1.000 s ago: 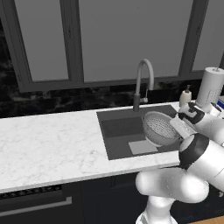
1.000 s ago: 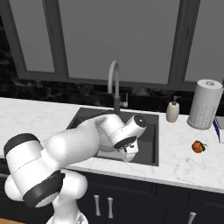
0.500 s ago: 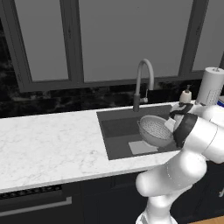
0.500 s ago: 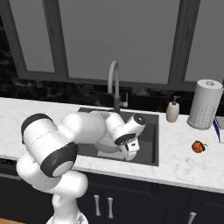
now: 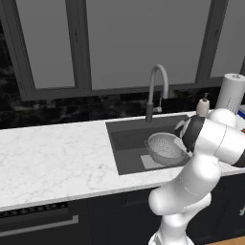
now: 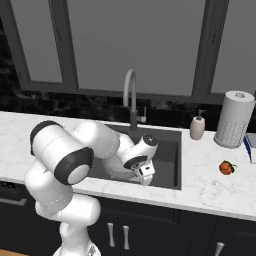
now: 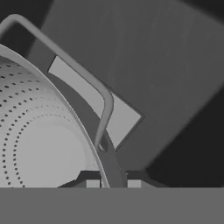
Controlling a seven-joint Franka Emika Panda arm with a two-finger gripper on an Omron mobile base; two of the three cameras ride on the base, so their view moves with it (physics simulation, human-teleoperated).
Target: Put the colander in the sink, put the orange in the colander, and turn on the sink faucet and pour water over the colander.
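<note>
We are carrying the colander [image 5: 165, 147] over the sink [image 5: 125, 143], just above the pale patch on its floor, and we judge it best to be lowering it level and centred under the faucet [image 5: 157, 91] before letting go. Our gripper [image 7: 110, 183] is pinching the colander's rim, its jaws nearly closed on the metal.

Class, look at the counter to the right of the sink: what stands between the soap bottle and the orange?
Nothing: in the right base view, the white counter between the soap bottle and the orange is bare.
</note>
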